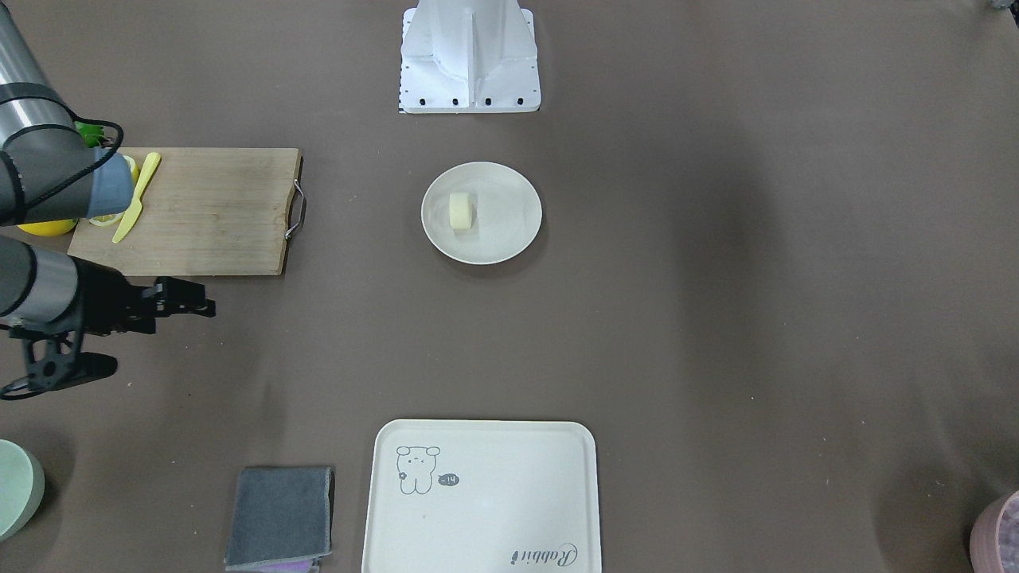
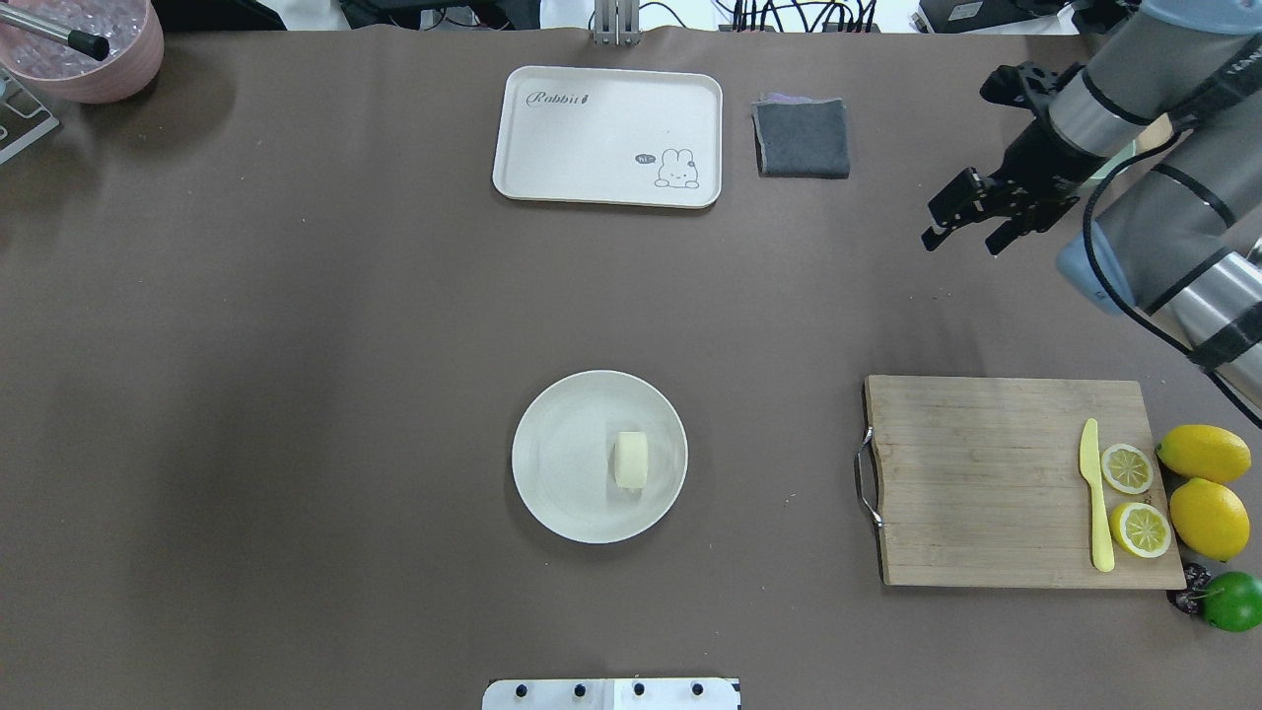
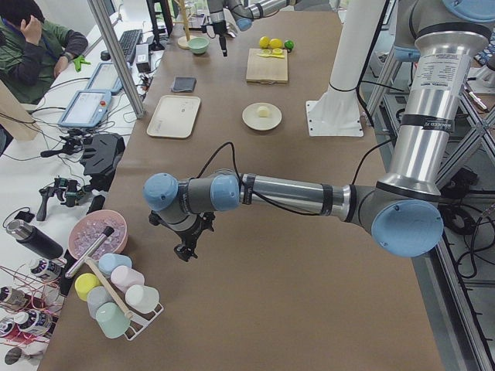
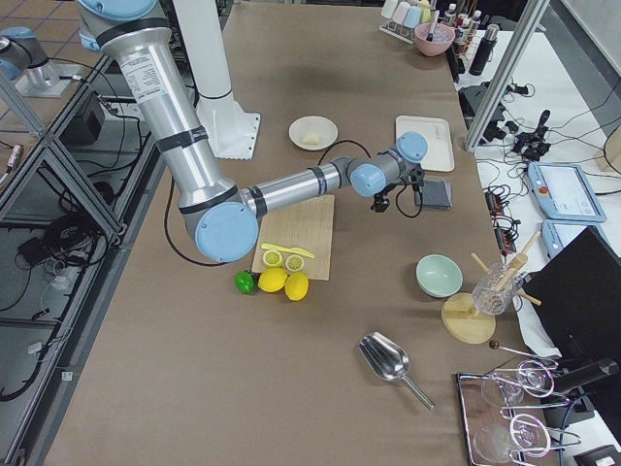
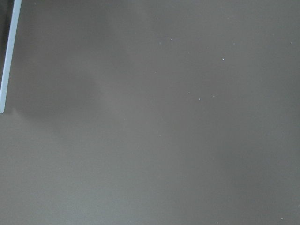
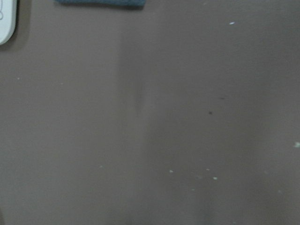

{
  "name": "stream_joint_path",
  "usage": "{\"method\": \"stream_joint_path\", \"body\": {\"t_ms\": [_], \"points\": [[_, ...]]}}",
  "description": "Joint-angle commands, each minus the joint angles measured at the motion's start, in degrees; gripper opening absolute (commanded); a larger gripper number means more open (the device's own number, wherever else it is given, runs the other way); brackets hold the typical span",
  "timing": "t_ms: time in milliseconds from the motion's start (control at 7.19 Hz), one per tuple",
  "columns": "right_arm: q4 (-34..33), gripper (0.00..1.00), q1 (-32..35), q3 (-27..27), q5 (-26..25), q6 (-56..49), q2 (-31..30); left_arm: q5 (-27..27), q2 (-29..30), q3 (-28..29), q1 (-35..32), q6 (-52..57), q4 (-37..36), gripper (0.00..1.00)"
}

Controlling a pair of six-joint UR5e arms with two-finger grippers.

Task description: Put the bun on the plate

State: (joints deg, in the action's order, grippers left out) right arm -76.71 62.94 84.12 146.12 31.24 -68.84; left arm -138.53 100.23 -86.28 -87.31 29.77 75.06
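Observation:
The pale cream bun (image 2: 631, 460) (image 1: 462, 212) lies on its side on the round off-white plate (image 2: 557, 493) (image 1: 509, 243) at the table's middle, nothing touching it. My right gripper (image 2: 961, 240) (image 1: 203, 306) hovers open and empty over bare table, far off to the plate's right in the overhead view, between the grey cloth (image 2: 802, 138) and the cutting board (image 2: 986, 473). My left gripper (image 3: 186, 251) shows only in the exterior left view, low over the table near the pink bowl; it is open. Both wrist views show mostly brown table.
On the board lie a yellow knife (image 2: 1094, 503) and two lemon slices (image 2: 1127, 468), with whole lemons (image 2: 1205, 454) and a lime (image 2: 1234, 600) beside it. A cream tray (image 2: 607, 136) and a pink bowl (image 2: 89, 49) stand at the far edge. The robot base (image 1: 470, 56) is behind the plate.

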Motion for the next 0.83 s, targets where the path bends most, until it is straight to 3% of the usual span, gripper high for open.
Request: {"method": "stream_joint_path", "body": {"t_ms": [0,278,417,695], "points": [[-0.7,1.00,3.3,5.7,-0.8,-3.2,-5.5,0.2,1.0,-0.1,0.7,-3.9,1.0,0.97],[-4.2,1.00,3.1,6.2,-7.6,-3.7,-6.2,4.9,6.1,0.9,4.5,-5.9,0.4,0.98],[-6.8,1.00,4.2,6.3,-9.7,-4.2,-5.4,4.9,7.3,-2.0,2.8,-11.6,0.7,0.98],[-8.3,1.00,8.9,6.8,-10.7,-5.1,-5.3,4.6,7.5,-4.3,1.8,-14.2,0.2,0.98]]}}
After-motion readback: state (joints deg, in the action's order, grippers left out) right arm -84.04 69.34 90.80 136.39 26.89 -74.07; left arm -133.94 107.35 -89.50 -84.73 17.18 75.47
